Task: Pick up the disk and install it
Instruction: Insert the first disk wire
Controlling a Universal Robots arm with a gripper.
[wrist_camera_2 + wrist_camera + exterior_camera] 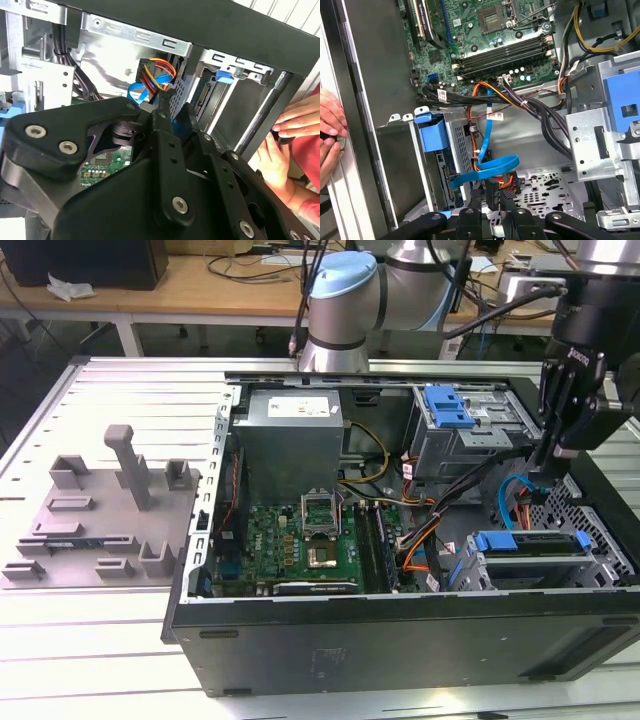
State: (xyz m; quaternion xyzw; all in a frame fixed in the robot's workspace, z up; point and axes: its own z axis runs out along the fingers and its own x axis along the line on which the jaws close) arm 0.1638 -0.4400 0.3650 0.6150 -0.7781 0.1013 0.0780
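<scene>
The disk (528, 542), framed by bright blue side rails, lies flat in the drive cage at the near right corner of the open computer case (400, 640). My gripper (548, 455) hangs above the case's right side, a little above and behind the disk and apart from it. Its fingers point down, stand close together and are part open. In both wrist views the fingertips (491, 195) (172, 112) hover over blue and orange cables inside the case.
A grey fixture plate (90, 525) with upright posts lies at the exterior view's left. A person's hands are beyond the case's edge. The motherboard (300, 540), power supply (290, 435) and an upper drive bay with a blue clip (448, 408) are inside the case.
</scene>
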